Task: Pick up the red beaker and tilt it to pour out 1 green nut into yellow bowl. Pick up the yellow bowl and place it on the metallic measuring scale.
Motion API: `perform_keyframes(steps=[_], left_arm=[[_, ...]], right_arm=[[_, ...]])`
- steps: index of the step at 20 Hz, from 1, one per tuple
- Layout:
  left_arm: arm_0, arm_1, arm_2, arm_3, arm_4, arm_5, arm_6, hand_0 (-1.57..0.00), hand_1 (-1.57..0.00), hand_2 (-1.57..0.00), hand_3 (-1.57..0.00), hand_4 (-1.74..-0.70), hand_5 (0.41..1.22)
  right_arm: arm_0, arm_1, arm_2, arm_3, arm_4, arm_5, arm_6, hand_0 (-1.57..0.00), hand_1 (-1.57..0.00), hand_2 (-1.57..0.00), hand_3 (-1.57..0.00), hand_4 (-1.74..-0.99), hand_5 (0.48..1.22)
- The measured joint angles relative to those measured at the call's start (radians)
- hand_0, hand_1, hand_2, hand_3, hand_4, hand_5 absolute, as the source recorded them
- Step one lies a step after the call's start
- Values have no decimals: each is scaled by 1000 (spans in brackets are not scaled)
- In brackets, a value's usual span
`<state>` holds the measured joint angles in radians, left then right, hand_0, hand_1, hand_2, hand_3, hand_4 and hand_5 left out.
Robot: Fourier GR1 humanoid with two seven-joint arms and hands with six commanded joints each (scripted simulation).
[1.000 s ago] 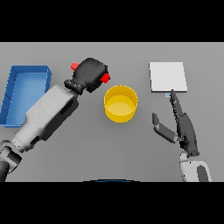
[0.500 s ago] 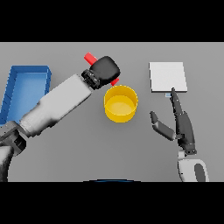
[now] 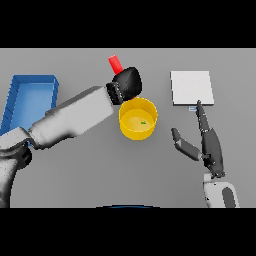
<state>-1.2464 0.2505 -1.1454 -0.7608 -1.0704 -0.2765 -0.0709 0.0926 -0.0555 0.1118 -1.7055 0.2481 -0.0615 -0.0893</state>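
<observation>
My left hand [image 3: 127, 83] is shut on the red beaker [image 3: 115, 64], just above the far left rim of the yellow bowl [image 3: 131, 129]. Only the beaker's upper end shows, sticking up and to the left out of the fist. A small green nut [image 3: 144, 121] lies inside the bowl. The metallic measuring scale [image 3: 191, 88] is a flat pale square at the back right of the table. My right hand [image 3: 207, 141] is open, fingers straight and pointing at the scale's front edge, right of the bowl.
A blue tray [image 3: 14, 104] stands at the left edge of the table, behind my left forearm [image 3: 75, 117], which crosses the table from lower left toward the bowl.
My left hand has carried the beaker to the right, over the bowl's rim, and turned it. A green nut now lies in the bowl. The right hand has barely moved.
</observation>
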Motion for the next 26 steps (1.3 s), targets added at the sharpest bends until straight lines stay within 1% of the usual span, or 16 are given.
perform_keyframes(steps=[2,4,7,8,10,11,12,15,16,17,18,20,22,23,25,26], left_arm=[[-28,-17,-49,26,-33,10,5,-1571,-1571,-1571,-1571,-1735,1221],[-60,-29,-90,39,-56,12,-2,-1571,-1571,-1571,-1571,-1734,1221],[-81,-39,-146,61,-78,24,-12,-1571,-1571,-1571,-1571,-1730,1221],[-95,-50,-161,61,-83,21,-11,-1571,-1571,-1571,-1571,-1727,1221],[-108,-55,-193,68,-92,17,-16,-1571,-1571,-1571,-1571,-1722,1221],[-116,-58,-210,68,-98,18,-18,-1571,-1571,-1571,-1571,-1720,1221],[-129,-64,-219,63,-98,9,-15,-1571,-1571,-1571,-1571,-1720,1221],[-193,-51,-236,82,-89,23,-64,-1571,-1571,-1571,-1571,-1721,1221],[-231,-42,-229,92,-80,19,-70,-1571,-1571,-1571,-1571,-1721,1221],[-263,-38,-226,113,-79,30,-58,-1571,-1571,-1571,-1571,-1722,1221],[-299,-23,-231,136,-82,41,-69,-1571,-1571,-1571,-1571,-1725,1221],[-363,13,-185,182,-37,69,-82,-1571,-1571,-1571,-1179,-1731,1221],[-415,33,-136,276,2,110,-41,-1571,-1571,-1571,-1320,-1727,1221],[-443,42,-100,316,41,103,-43,-1571,-1571,-1571,-1370,-1727,1221],[-475,67,2,412,146,123,-17,-1571,-1571,-1571,-1443,-1732,1221],[-483,82,71,448,220,132,-4,-1571,-1571,-1571,-1468,-1734,1221]], right_arm=[[12,8,5,-7,-3,0,-22,1,1,1,1,-1165,626],[5,3,2,2,4,-4,-14,1,1,1,1,-1153,627],[-8,-2,7,11,30,-16,-7,1,1,1,1,-1161,634],[-3,2,6,16,24,-14,-18,1,1,1,1,-1160,635],[0,-3,2,3,29,-22,-13,1,1,1,1,-1154,634],[-1,-3,-7,0,10,-15,-3,1,1,1,1,-1151,634],[16,-3,-1,7,17,-15,-24,1,1,1,1,-1154,635],[11,7,3,-4,5,-9,-30,1,1,1,1,-1157,638],[-9,9,-2,11,-2,-8,-18,1,1,1,1,-1147,642],[-11,2,-5,8,-4,-4,-27,1,1,1,1,-1150,649],[-3,-3,-5,12,-9,5,-39,1,1,1,1,-1154,654],[-16,-5,-1,16,7,-3,-37,1,1,1,1,-1160,660],[-3,-6,2,8,6,0,-59,1,1,1,1,-1161,661],[-10,3,9,6,9,-3,-49,1,1,1,1,-1160,661],[-13,10,9,17,-6,9,-42,1,1,1,1,-1152,652],[0,2,11,12,6,4,-53,1,1,1,1,-1146,641]])
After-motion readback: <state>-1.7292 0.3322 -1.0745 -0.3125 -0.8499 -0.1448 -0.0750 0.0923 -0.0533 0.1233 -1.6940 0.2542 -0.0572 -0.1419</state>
